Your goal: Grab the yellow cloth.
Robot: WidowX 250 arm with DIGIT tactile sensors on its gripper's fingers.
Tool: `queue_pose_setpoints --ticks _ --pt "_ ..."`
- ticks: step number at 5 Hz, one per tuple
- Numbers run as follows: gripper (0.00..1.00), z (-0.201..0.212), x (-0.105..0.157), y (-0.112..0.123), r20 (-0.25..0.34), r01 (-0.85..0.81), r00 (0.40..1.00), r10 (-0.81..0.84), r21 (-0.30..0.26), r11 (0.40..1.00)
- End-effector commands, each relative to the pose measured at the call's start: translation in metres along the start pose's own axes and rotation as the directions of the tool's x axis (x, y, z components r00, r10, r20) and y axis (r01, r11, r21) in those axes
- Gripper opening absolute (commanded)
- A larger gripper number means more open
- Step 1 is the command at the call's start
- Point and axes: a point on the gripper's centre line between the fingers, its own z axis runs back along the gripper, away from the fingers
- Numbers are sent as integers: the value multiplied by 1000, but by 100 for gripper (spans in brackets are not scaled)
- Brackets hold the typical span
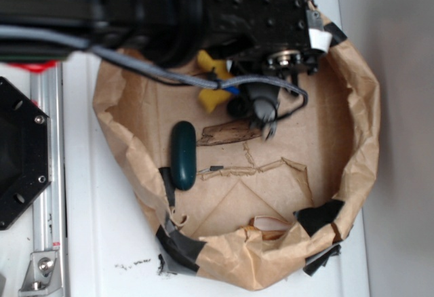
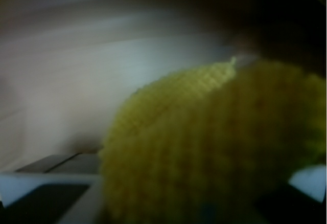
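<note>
white table [image 1: 102, 243] w/ crumpled brown paper bowl [image 1: 359, 141], dark green oval obj [image 1: 183, 154] inside | exterior: fuzzy bright yellow cloth [image 1: 211, 80] mostly hidden under black gripper [image 1: 261, 110] | wrist: cloth [image 2: 214, 147] fills frame, blurred | jaws: can't tell

A robot lab bench: a white tabletop [image 1: 102, 243], an aluminium rail [image 1: 47, 175] with a black mount plate [image 1: 17, 151], and a taped brown paper enclosure [image 1: 271, 243].

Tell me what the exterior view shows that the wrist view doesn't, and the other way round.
Only the exterior view shows the brown paper enclosure, the dark green oval object and the robot arm overhead. Only the wrist view shows the knit-like texture of the yellow cloth, filling much of its blurred frame. Both show that cloth, mostly hidden under the arm in the exterior view.
</note>
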Motion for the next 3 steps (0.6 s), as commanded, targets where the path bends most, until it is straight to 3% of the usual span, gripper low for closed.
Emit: queue_pose_setpoints --ticks 1,2,3 --pt "0 76 -18 -43 100 129 988 -121 -80 988" --pt "0 74 -15 -35 110 120 988 -112 -69 990" --pt "0 67 -9 -27 82 63 995 -60 -40 997"
